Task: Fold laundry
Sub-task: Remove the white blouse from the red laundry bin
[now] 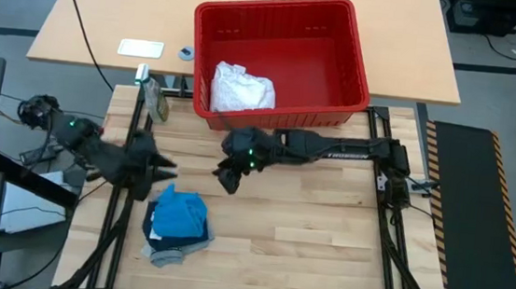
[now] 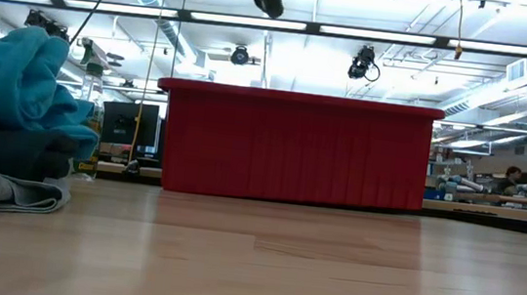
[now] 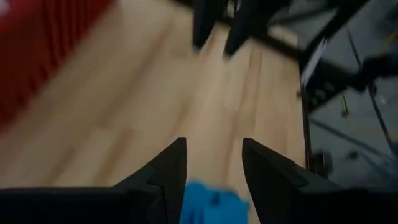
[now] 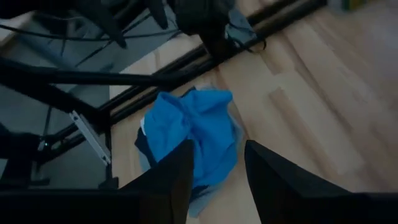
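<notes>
Blue, navy and grey cloth pieces (image 1: 176, 223) sit stacked near the table's left edge; one crumpled white cloth (image 1: 240, 89) waits in the red plastic basket (image 1: 359, 55) (likely next). Left gripper (image 1: 168, 168) and right gripper (image 1: 228, 181) hover empty, fingers spread.

My workplace: a big robotics lab.
Past my wooden table (image 2: 329, 272) I see long ceiling lights (image 2: 257, 21), exposed pipes (image 2: 506, 80), computer monitors (image 2: 133, 124), and benches (image 2: 494, 199) where a person (image 2: 509, 179) sits.

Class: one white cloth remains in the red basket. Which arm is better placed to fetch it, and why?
Probably the right: its end effector is nearer the white cloth in the basket; the left end effector is beside the folded pile.
</notes>
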